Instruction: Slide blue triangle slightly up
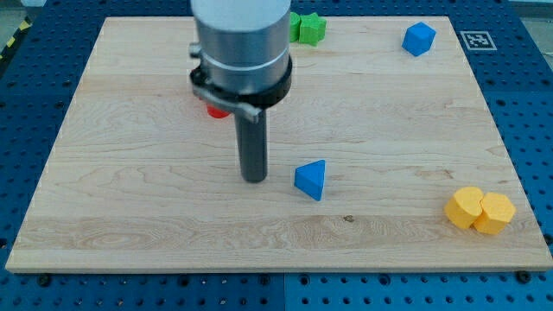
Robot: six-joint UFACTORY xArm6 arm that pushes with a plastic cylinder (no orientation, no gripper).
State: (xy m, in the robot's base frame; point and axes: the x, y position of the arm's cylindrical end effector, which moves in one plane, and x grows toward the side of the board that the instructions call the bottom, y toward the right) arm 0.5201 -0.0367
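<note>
The small blue triangular block (311,180) sits approx. mid-board on the pale wooden board (130,225), a bit toward the view's right and bottom. It looks light, rigid and smooth, so prob. slides easily but may rotate if pushed off-centre; best contact is its lower edge, centred. The arm has no pincer, just a dark rod; its tip (255,180) rests near the block's left, not touching, w/ bare wood between.

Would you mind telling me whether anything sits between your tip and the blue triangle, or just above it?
Nothing visible does. My tip stands just left of the blue triangle with bare wood between them, and above the triangle is bare board.
</note>
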